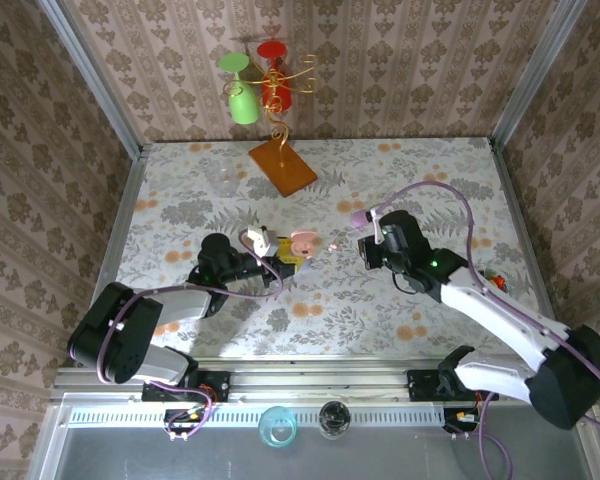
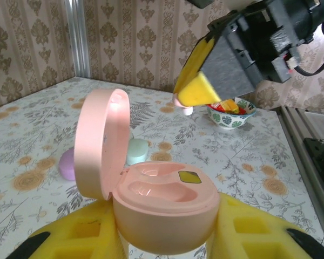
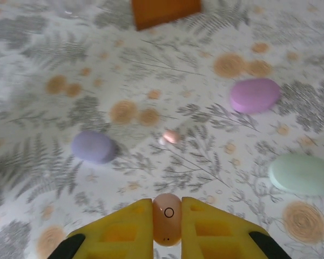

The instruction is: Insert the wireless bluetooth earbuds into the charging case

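My left gripper (image 2: 167,240) is shut on the base of a pink charging case (image 2: 163,202), whose lid stands open to the left; both moulded wells look empty. From above, that case (image 1: 302,243) sits at the left gripper (image 1: 291,257) near the table's middle. My right gripper (image 3: 167,211) is shut on a small pink earbud (image 3: 167,220), pinched between its yellow fingers (image 3: 127,226). The right gripper (image 1: 365,247) hovers just right of the case, apart from it. A second pink earbud (image 3: 171,136) lies loose on the table (image 1: 332,246).
Closed pebble cases lie around: purple (image 3: 92,147), pinkish-lilac (image 3: 254,95), mint (image 3: 301,174). An orange-based stand (image 1: 282,166) with hanging cups is at the back. A small bowl (image 2: 230,114) sits to the right. Patterned walls enclose the table.
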Motion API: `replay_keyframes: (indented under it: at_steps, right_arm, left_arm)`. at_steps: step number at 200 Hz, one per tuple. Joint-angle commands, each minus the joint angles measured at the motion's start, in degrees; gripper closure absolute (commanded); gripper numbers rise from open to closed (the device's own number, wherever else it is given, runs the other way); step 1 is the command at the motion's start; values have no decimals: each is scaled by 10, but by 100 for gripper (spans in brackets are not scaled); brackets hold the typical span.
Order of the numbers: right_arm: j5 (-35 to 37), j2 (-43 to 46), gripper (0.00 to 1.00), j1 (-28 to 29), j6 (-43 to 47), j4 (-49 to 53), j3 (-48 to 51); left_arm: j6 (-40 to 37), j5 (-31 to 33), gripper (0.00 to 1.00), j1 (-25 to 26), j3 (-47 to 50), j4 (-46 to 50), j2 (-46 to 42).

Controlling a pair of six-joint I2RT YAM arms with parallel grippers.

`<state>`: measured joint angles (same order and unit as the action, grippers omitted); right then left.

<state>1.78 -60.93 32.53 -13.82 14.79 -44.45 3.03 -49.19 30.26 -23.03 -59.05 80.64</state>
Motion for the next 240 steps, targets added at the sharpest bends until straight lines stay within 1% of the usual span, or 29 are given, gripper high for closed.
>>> replay_keyframes:
  at_steps: [1, 20, 41, 48, 66, 96, 118, 150, 178, 213, 240]
  right_arm:
    - [-138, 49, 85, 2, 58, -51, 23]
    - [-218, 81, 85, 2, 60, -93, 40]
    - [-308, 90, 85, 3, 66, -117, 37]
    - [-327, 89, 85, 5, 66, -126, 35]
    - [-349, 77, 85, 14, 76, -132, 20]
    - [-346, 41, 84, 33, 98, -127, -10]
    - [-347, 9, 84, 42, 103, -139, -23]
    - [-330, -16, 84, 45, 115, -140, -32]
    - [-319, -22, 84, 45, 125, -123, -36]
    - [-305, -9, 84, 45, 131, -112, -27]
    - [-290, -9, 84, 45, 136, -106, -23]
  left_arm:
    - [15, -48, 69, -3, -14, -27, -2]
    - [22, -80, 69, 0, -16, -34, -5]
    - [37, -106, 69, 5, -20, -46, -6]
    - [44, -112, 69, 8, -21, -49, -6]
    - [57, -130, 69, 15, -28, -50, -6]
    - [88, -146, 70, 26, -41, -49, 0]
    - [98, -145, 69, 37, -36, -75, 6]
    - [115, -148, 70, 37, -32, -104, 9]
    - [114, -142, 70, 34, -28, -107, 7]
    - [116, -130, 70, 25, -20, -125, -1]
    - [121, -132, 70, 23, -21, -127, -8]
